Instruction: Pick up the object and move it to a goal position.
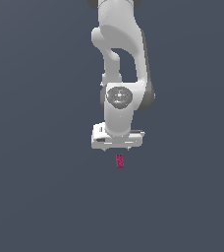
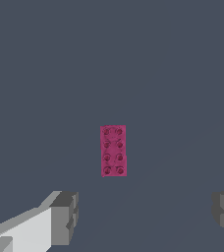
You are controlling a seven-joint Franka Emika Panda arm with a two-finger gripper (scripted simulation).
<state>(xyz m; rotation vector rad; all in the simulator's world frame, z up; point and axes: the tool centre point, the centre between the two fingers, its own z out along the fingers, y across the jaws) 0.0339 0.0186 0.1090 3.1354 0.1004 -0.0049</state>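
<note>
The object is a tiny magenta-pink studded block (image 1: 119,161), taller than wide, lying on the flat dark grey ground. My white gripper (image 1: 117,146) hangs from the arm just above and slightly behind it in the exterior view, not touching it. In the wrist view the block (image 2: 113,150) sits ahead of my gripper (image 2: 144,214), whose two grey fingertips (image 2: 65,216) stand far apart with nothing between them. The gripper is open and empty. No goal marker shows in either view.
The white arm (image 1: 119,54) rises from the gripper toward the exterior view's upper edge. The plain dark grey ground (image 1: 35,197) fills the rest of both views.
</note>
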